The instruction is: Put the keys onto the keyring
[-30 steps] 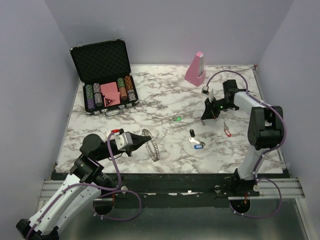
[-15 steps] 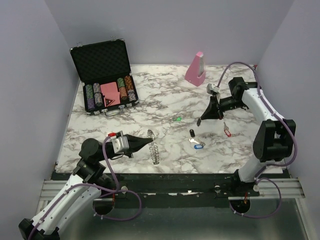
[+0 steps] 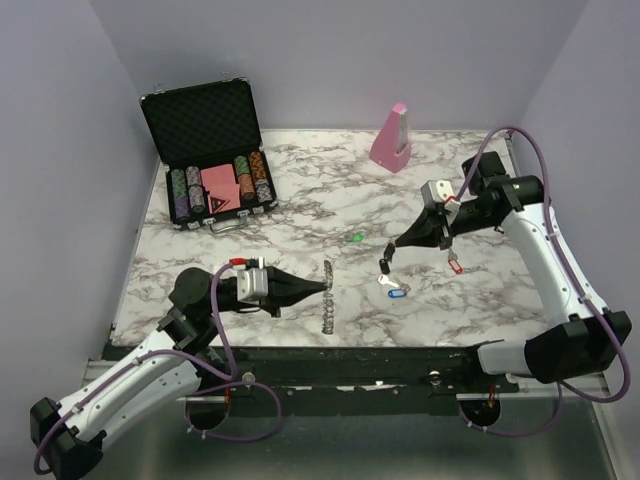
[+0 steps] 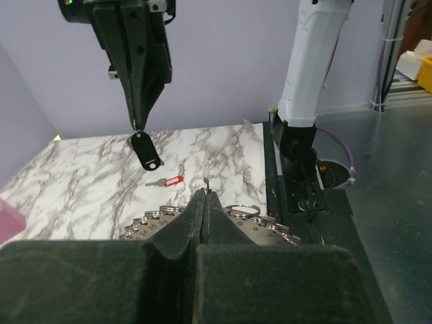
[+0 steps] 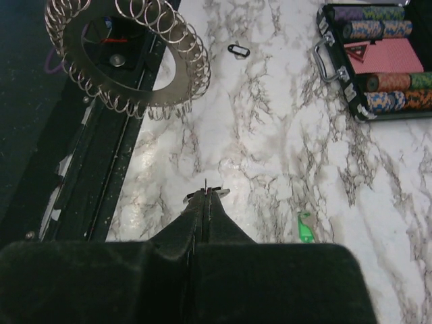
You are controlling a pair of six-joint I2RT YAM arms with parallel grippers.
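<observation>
Soft, even light; glare patch on the marble table (image 5: 148, 158); close foreground blurred.

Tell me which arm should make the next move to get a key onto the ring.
Right, most likely. The black key hangs from the right fingers, near the keyring but apart from it. The left fingers are shut on the keyring, holding it upright, so that arm is occupied.

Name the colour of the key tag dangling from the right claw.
Black key tag; the left wrist view shows it best.

Open chip case (image 3: 213, 172) and pink wedge (image 3: 391, 137) rest on marble table (image 3: 330, 195).
</observation>
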